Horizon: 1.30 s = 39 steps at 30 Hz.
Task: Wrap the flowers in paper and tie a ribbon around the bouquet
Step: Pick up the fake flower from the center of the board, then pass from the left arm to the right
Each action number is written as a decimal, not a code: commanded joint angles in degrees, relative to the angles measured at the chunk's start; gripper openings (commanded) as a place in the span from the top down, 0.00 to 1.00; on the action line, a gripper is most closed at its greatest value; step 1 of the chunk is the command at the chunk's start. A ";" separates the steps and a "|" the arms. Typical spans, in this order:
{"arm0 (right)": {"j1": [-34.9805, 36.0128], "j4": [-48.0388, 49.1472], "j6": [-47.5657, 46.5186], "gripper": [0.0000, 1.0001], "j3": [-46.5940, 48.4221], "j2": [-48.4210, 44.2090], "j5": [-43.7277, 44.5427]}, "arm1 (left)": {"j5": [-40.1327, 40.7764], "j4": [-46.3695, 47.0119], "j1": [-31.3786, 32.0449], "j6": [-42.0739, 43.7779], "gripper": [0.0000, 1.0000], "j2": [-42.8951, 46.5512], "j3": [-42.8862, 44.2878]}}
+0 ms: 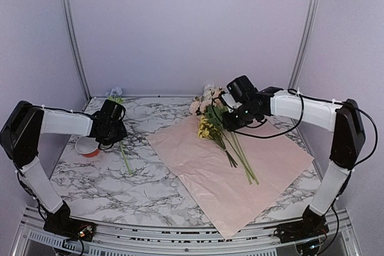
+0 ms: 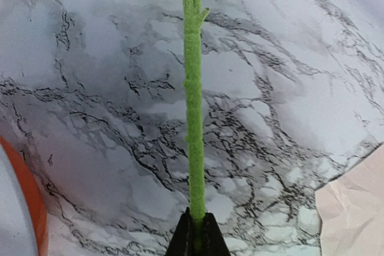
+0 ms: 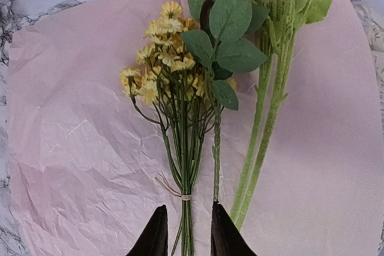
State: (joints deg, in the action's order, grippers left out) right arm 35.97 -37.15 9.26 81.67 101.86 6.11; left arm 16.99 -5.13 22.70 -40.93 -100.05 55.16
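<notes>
Tabletop was white marble, veined black and grey. Paper was plain soft pink. Flowers showed yellow and peach-pink blooms, with dark green leaves and paler green stems. Single stem was bright fuzzy green. Bowl was orange-red outside, white inside. Left pincer and right pincer were both black.

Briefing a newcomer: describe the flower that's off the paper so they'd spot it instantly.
Look at the marble table, left of the pink paper. There one flower is alone, its green stem pinched by the left end effector; all the other flowers lie bunched on the paper.
</notes>
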 commanded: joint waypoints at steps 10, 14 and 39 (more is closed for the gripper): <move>4.48 33.55 -9.10 0.71 -3.94 -11.64 -17.92 | 15.31 15.93 14.59 12.86 1.00 32.47 -7.91; 5.76 38.45 -9.03 0.69 -3.78 -12.09 -24.08 | 17.36 18.11 20.22 16.58 1.00 36.29 -7.91; 16.16 65.65 11.27 0.24 6.94 0.35 -45.11 | 8.40 37.55 38.45 28.28 1.00 35.74 -9.58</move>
State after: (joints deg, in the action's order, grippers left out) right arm 46.30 30.46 23.46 82.85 101.19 -38.00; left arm 26.96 27.75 59.88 -13.63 -62.87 46.11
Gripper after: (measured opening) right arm 0.736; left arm 0.028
